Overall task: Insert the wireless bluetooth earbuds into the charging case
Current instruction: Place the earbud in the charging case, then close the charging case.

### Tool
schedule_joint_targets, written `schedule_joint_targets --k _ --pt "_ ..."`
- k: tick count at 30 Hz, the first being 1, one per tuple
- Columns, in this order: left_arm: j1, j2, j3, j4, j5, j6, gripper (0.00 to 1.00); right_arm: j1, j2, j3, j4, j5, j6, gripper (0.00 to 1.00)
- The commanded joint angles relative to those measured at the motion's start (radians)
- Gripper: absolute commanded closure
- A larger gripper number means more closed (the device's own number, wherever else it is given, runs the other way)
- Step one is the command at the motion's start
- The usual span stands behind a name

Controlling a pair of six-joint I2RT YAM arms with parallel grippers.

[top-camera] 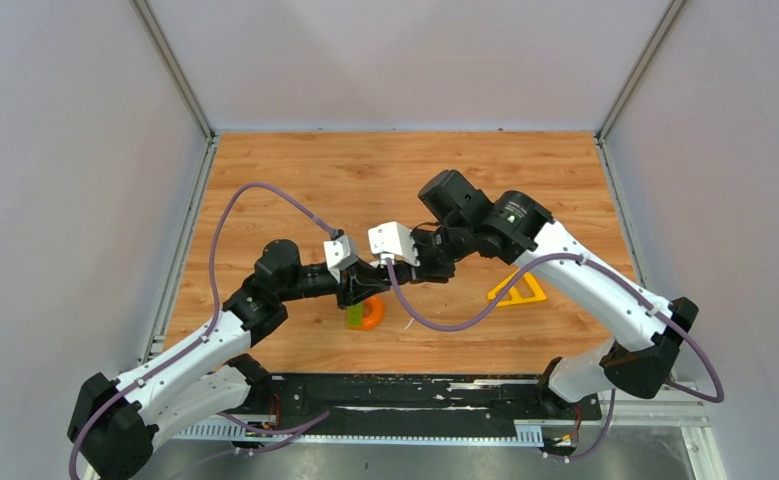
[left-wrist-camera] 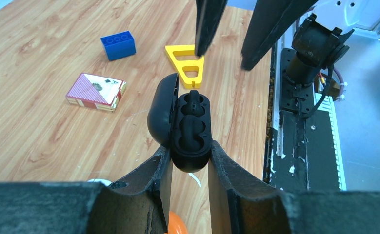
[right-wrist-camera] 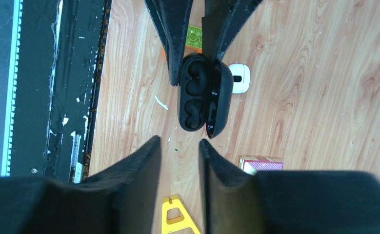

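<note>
A black charging case (left-wrist-camera: 190,124) is pinched at its lower end by my left gripper (left-wrist-camera: 190,151), which is shut on it and holds it above the table. Its lid (left-wrist-camera: 159,112) is swung open to the left. Both wells hold dark knobby shapes that look like black earbuds (right-wrist-camera: 195,95), hard to tell apart from the black case. My right gripper (right-wrist-camera: 179,141) is open and empty, a short way off the case's free end (right-wrist-camera: 192,124). Its fingers (left-wrist-camera: 207,24) show above the case in the left wrist view. From above, the arms hide the case.
A white case (right-wrist-camera: 239,78) lies on the table beyond the black one. Also on the wood are a yellow triangle (left-wrist-camera: 187,66), a blue brick (left-wrist-camera: 118,45), a card deck (left-wrist-camera: 96,91), an orange ring (top-camera: 370,313) with a green block (top-camera: 353,316), and a thin white sliver (right-wrist-camera: 161,102).
</note>
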State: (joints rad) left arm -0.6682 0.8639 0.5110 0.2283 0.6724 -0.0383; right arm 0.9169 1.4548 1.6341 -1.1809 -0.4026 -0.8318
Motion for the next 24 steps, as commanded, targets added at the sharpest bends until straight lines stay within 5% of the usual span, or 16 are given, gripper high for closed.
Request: schedule_joint_targets --k 1,4,8,24 --pt "-0.004 -0.001 0.013 0.039 -0.002 0.009 1.0 -0.042 -0.058 0.044 -0.02 -0.035 0.016 0.61" --pt "-0.004 0.005 0.013 0.042 0.004 0.007 1.0 -0.091 -0.071 0.026 0.022 -0.03 0.042 0.41" --pt "-0.004 0.014 0.014 0.051 0.019 0.0 1.0 -0.101 -0.078 -0.022 0.098 -0.029 0.041 0.27" --pt "-0.004 -0.01 0.01 0.037 -0.013 0.021 1.0 -0.096 0.063 -0.012 0.077 -0.265 0.042 0.26"
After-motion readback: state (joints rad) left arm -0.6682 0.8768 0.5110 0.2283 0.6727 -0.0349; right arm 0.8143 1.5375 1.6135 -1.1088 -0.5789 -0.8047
